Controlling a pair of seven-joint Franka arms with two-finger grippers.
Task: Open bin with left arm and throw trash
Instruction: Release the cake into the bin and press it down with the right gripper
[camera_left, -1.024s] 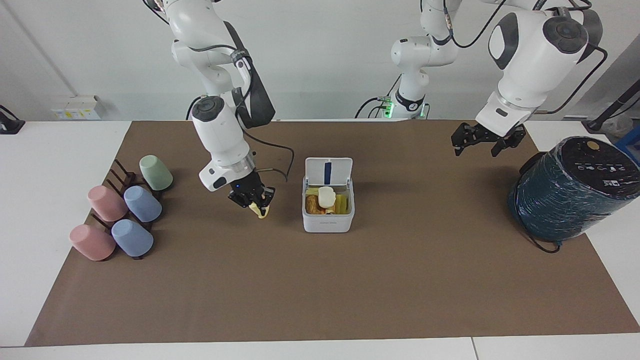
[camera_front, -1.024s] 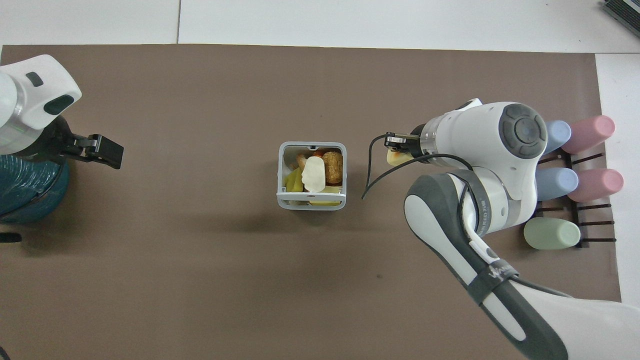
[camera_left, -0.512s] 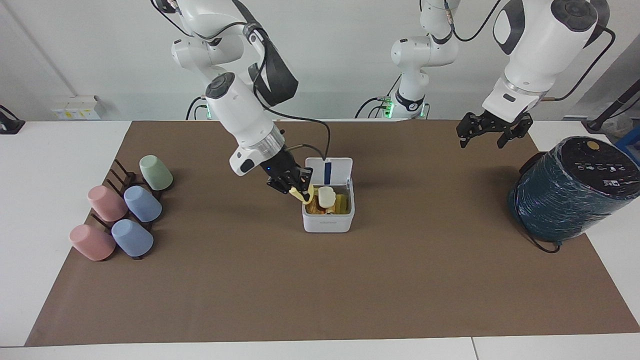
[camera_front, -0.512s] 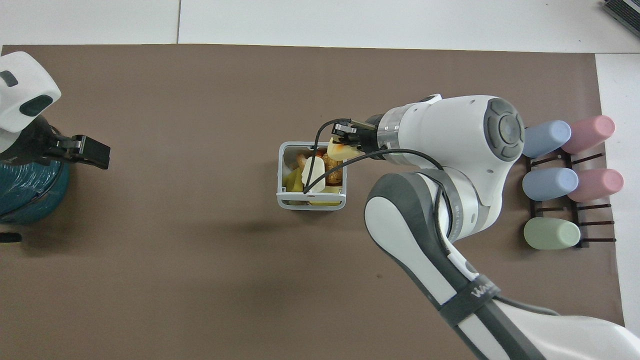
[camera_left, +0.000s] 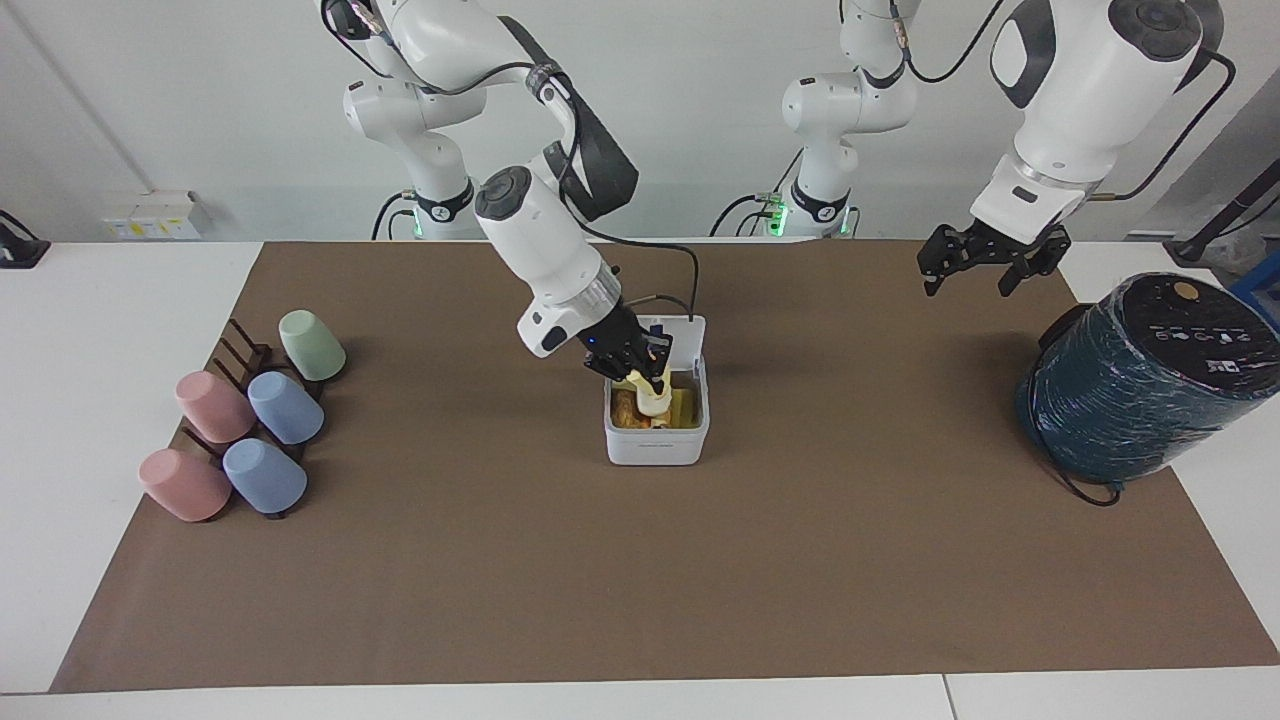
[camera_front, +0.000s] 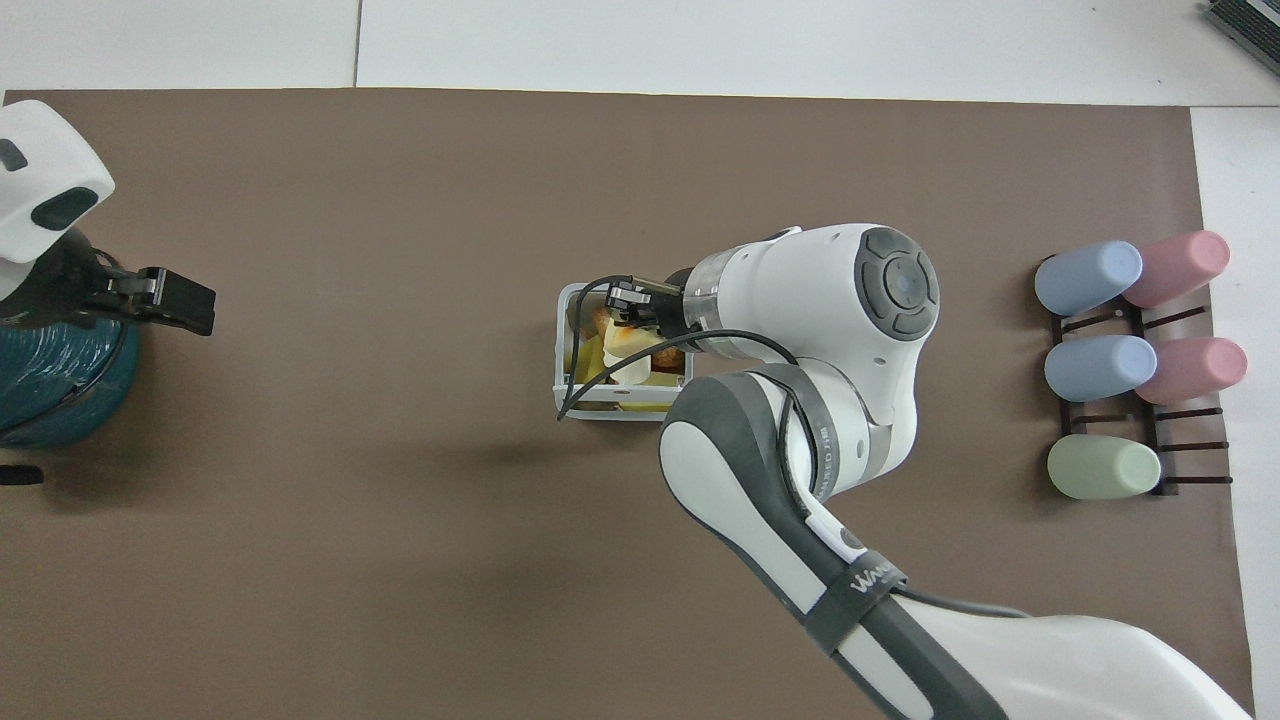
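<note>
The cups (camera_left: 285, 408) stand upside down on a dark rack (camera_left: 240, 345) at the right arm's end of the tabletop (camera_left: 120, 270). They are well apart from the work and play no part in it.

Step in hand: disposal of a piece of trash. The right hand (camera_left: 640, 368) is over the open bin (camera_left: 655, 448), tilted downward and clamped on a yellow wedge (camera_left: 648, 386). The wedge sits just above the items already inside. The bin stands at the middle of the brown mat (camera_left: 640, 580), with its lid (camera_left: 688, 335) raised on the side nearer the robots. A brown crumbed piece (camera_left: 625, 408) and other pale and yellow bits show inside (the hand hides part of the contents).

Next move, as judged: the fingers must part so that the wedge drops within the walls, and the hand must then rise clear. The bin looks nearly full, so the wedge may come to rest high on the pile. The upright lid stands close to the wrist and could be knocked on withdrawal. The wrist cable (camera_front: 610, 372) loops over the bin's edge and could snag there.

The left hand (camera_left: 968, 278) waits in the air, fingers apart and holding nothing, over the mat's edge near a large dark teal wrapped cylinder (camera_left: 1140, 380) at the left arm's end. Neither one obstructs the drop.
</note>
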